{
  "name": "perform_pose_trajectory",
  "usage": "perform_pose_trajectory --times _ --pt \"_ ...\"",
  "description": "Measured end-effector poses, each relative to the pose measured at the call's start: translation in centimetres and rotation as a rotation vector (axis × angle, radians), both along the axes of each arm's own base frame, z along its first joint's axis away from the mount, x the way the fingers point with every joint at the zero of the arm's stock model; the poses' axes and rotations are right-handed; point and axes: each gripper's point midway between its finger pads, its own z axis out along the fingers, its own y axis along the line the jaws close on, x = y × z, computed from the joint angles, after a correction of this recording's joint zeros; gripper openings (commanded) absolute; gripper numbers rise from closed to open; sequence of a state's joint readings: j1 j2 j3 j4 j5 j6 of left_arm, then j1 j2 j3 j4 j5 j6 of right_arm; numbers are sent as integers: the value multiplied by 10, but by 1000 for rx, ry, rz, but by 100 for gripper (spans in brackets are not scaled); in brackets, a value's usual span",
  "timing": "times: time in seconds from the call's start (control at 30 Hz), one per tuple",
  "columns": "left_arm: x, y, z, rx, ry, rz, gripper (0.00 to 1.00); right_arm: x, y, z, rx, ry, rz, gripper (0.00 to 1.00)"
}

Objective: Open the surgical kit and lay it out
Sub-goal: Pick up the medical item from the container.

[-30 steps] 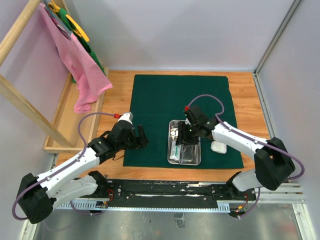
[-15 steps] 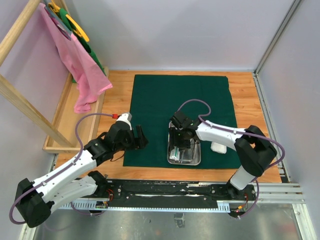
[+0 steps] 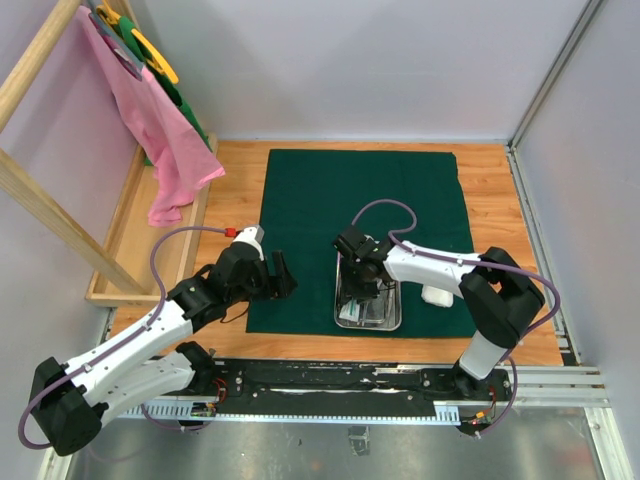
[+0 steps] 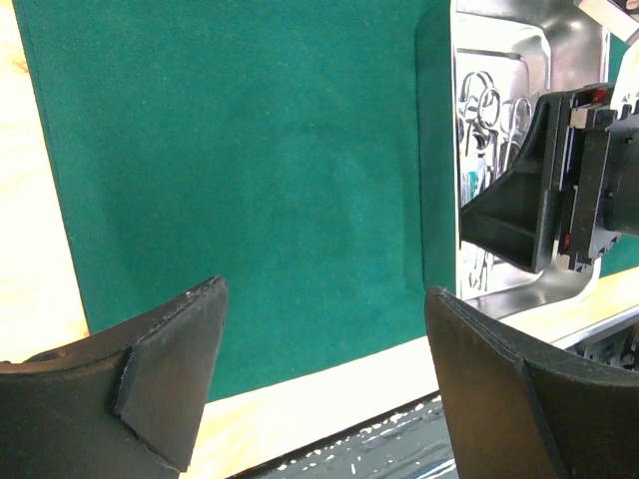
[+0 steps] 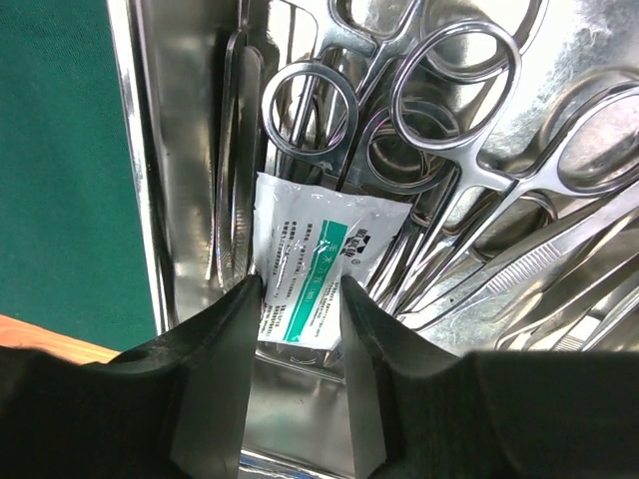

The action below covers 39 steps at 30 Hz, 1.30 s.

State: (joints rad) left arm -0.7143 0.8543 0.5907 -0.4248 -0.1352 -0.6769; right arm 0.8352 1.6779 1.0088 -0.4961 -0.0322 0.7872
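Inside the steel tray (image 5: 180, 150) on the green cloth (image 4: 250, 150), the right gripper (image 5: 300, 294) straddled the white packet (image 5: 318, 249), jaws half-closed at its edges; whether it gripped was unclear. Left gripper (image 4: 324, 294) hovered wide open, empty, above the cloth.

Packet (image 5: 310, 261) among clamps (image 5: 439, 110) in tray (image 5: 185, 150)

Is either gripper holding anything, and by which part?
The left gripper holds nothing, jaws open. The right gripper has fingers against both sides of the near end of the small white packet, in the steel tray; whether it grips cannot be told.
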Motion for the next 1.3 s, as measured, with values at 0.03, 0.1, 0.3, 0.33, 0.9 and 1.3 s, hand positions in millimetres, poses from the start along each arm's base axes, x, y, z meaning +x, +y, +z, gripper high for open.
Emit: perform_pose_trajectory --times 0.03,0.1,0.3,0.33,0.9,1.3 --pt "0 0 0 0 0 0 84 0 0 0 -1 0 0 30" --pt "0 0 0 0 0 0 85 0 0 0 -1 -2 0 25" --pt "0 0 0 0 0 0 84 1 -1 0 -7 -4 -1 10" --pt "0 0 0 0 0 0 84 1 -1 0 -7 -4 0 9" --pt "-3 2 0 5 6 1 84 12 -3 72 33 -159 17 2" --pt "-23 20 93 -222 -179 45 84 35 72 91 109 -179 112 3"
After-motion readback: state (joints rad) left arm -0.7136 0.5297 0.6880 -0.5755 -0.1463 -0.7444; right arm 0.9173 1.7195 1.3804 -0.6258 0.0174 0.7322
